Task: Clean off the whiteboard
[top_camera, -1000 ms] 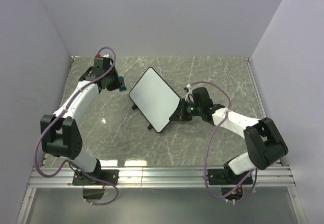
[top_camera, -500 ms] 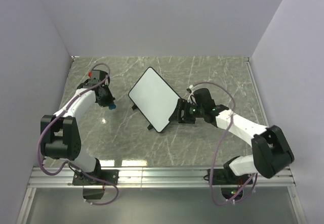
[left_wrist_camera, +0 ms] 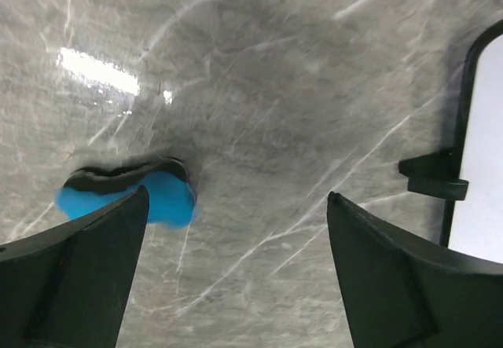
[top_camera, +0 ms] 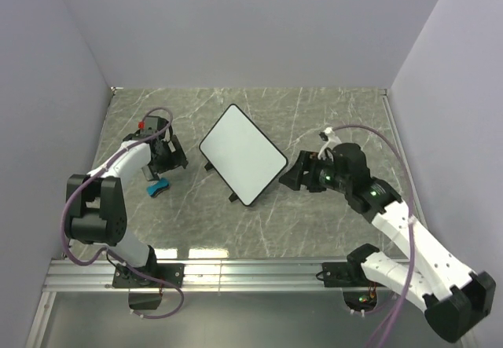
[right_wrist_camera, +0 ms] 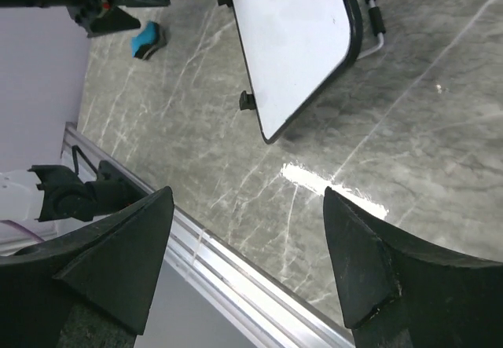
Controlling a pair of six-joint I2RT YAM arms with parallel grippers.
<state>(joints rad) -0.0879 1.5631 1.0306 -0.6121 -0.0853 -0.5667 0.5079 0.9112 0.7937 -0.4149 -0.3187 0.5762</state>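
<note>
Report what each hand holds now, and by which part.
Nothing is held. The left hand is open, the blue eraser lying loose beside it; the right hand is open, apart from the whiteboard.

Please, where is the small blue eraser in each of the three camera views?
Top external: blue eraser, left of centre.
Left wrist: blue eraser at lower left.
Right wrist: blue eraser at upper left.
Shared landmark: the whiteboard, to the eraser's right in every view.
</note>
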